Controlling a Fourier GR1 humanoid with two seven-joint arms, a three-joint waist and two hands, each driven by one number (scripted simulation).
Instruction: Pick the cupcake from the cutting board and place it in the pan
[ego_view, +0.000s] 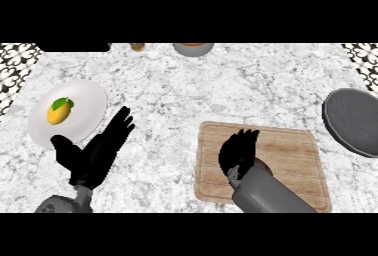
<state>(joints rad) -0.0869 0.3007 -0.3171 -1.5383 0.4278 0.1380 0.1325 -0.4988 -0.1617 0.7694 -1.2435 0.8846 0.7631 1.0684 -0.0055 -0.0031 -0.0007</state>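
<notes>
Hovering over the cutting board, the right hand hides the cupcake; I cannot tell its grip. It should lift straight before crossing to the pan. The left hand rests open.

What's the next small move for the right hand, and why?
Probably close the fingers and lift. The right hand is over the cutting board, fingers pointing down, hiding the cupcake. The pan lies to the right, with nothing visible in it. Whether the hand already holds the cupcake can't be told.
</notes>
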